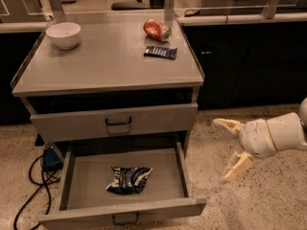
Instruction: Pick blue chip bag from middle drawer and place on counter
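Note:
The blue chip bag (128,179), crumpled navy foil with white patches, lies in the middle of the open middle drawer (182,169), which is pulled out toward me at the bottom. The counter (105,61) is the grey cabinet top above. My gripper (225,151) is at the right, over the floor beside the drawer's right side and apart from it. Its two cream fingers (236,166) are spread wide and hold nothing.
On the counter stand a white bowl (63,34) at back left, a red can (157,30) lying on its side, and a flat navy bar wrapper (160,52). A shut drawer front (115,121) sits above the open one. Cables (33,186) lie on the floor at left.

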Robot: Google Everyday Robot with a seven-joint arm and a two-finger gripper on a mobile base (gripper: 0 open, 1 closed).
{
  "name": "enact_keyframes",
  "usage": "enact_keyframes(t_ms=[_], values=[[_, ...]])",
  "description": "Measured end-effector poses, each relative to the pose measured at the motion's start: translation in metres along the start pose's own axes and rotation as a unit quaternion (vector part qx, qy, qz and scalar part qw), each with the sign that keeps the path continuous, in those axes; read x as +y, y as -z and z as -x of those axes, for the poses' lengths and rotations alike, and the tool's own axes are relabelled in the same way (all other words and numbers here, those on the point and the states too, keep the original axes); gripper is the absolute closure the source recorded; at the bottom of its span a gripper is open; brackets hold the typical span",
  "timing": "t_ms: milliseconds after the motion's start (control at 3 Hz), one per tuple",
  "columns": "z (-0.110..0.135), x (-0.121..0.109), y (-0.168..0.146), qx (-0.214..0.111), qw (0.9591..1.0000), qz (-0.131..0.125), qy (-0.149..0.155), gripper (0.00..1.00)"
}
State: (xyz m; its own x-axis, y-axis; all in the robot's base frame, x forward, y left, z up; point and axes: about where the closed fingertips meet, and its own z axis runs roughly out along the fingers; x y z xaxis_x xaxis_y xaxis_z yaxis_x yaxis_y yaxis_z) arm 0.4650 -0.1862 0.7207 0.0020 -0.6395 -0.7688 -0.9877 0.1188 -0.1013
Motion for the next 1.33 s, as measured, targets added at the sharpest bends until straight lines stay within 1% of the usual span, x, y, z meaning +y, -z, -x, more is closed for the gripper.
enact_keyframes(t_ms=[333,667,1000,1333], values=[[0.026,-0.031,-0.021,-0.033,0.9976,-0.058,0.018,0.0],[0.028,-0.058,-0.022,-0.028,0.9937,-0.107,0.018,0.0],[0.024,-0.056,-0.033,-0.013,0.9956,-0.089,0.024,0.0],[0.016,-0.045,-0.088,-0.046,0.998,-0.039,0.02,0.0]])
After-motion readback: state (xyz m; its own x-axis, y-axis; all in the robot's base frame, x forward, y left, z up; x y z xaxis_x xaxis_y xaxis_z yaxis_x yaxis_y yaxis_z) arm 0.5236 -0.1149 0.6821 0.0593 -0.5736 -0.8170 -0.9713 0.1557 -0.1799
